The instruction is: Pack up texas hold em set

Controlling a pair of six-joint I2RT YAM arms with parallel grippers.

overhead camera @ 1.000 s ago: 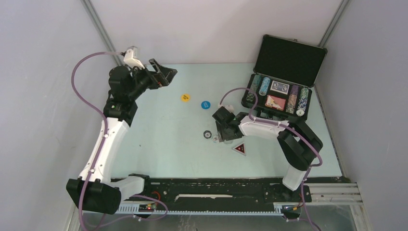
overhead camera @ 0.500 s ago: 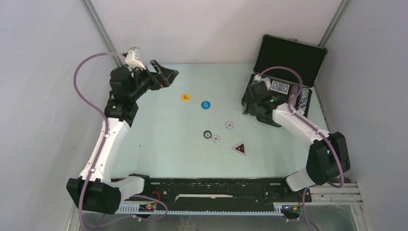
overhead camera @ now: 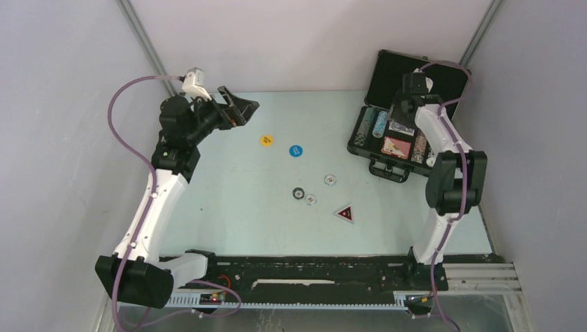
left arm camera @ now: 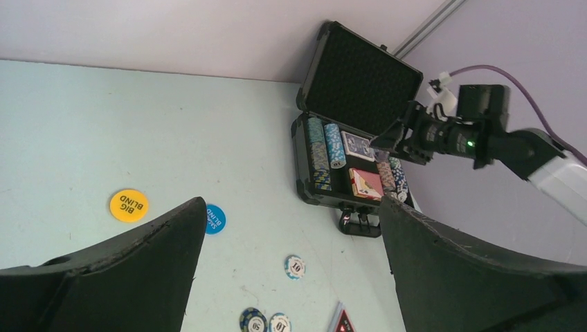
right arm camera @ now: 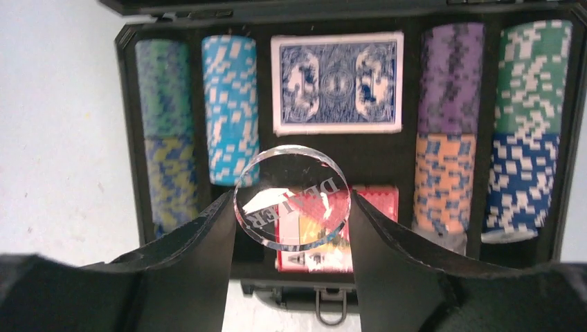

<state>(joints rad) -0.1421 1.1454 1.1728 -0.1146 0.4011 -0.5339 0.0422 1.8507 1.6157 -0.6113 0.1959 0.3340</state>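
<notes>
The open black briefcase [overhead camera: 372, 163] stands at the far right, with rows of striped chips [right arm camera: 230, 104], a blue card deck [right arm camera: 337, 83] and a red deck [right arm camera: 377, 200] inside. My right gripper [right arm camera: 292, 207] hangs over the case, shut on a clear round disc marked DEALER [right arm camera: 292, 197]; it also shows in the top view [overhead camera: 401, 114]. My left gripper [overhead camera: 239, 111] is open and empty, raised at the far left. On the table lie a yellow disc [overhead camera: 266, 140], a blue disc [overhead camera: 295, 150], three loose chips [overhead camera: 311, 199] and a triangular token [overhead camera: 345, 213].
The case lid [overhead camera: 415, 76] stands upright against the back right corner. The case handle [left arm camera: 360, 223] points toward the table's middle. Walls close in the table on the left, back and right. The arm bases sit along the near edge.
My right arm has swung from the loose chips at the table's middle up and right to above the open case. The left arm has hardly moved.
</notes>
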